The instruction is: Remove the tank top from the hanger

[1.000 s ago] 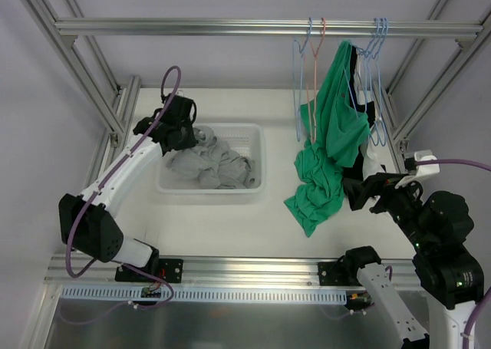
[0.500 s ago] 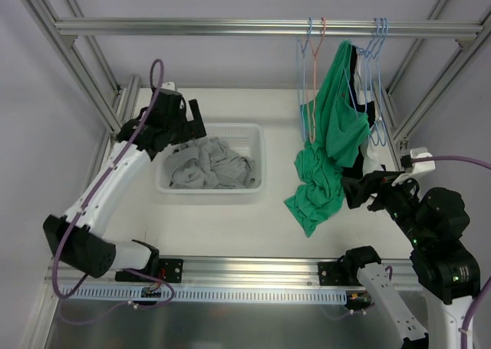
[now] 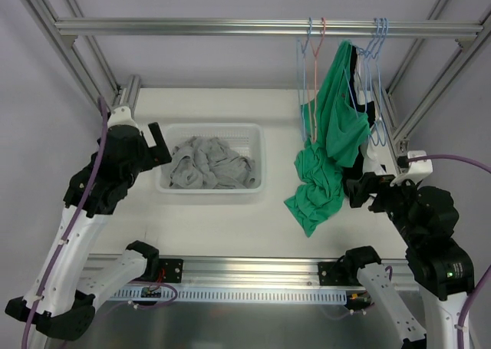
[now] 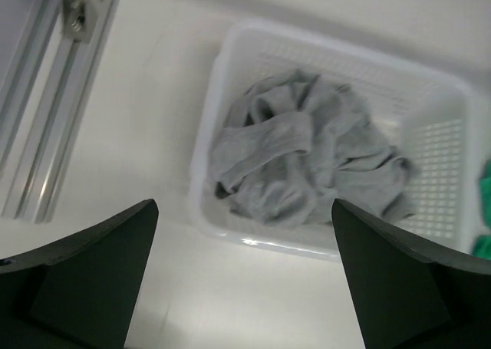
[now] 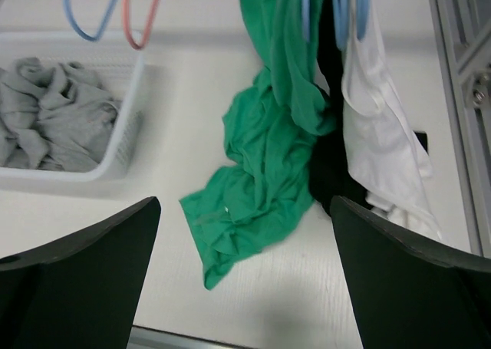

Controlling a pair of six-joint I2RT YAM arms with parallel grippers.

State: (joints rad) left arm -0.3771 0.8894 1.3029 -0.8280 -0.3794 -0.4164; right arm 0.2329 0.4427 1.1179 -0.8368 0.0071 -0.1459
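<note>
1. Basket on the bench: grey clothes heaped inside.
2. Green tank top hangs off a hanger, tail puddled on the bench.
3. Left claw and right claw: both wide open, holding nothing.

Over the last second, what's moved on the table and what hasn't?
The left gripper pulled back from the far left corner of the basket, moving left and toward the near edge; it is now open and empty beside it. The grey clothes stayed in the basket. The right gripper barely shifted, open beside the green top, which still hangs from the rail, its lower end on the table.
</note>
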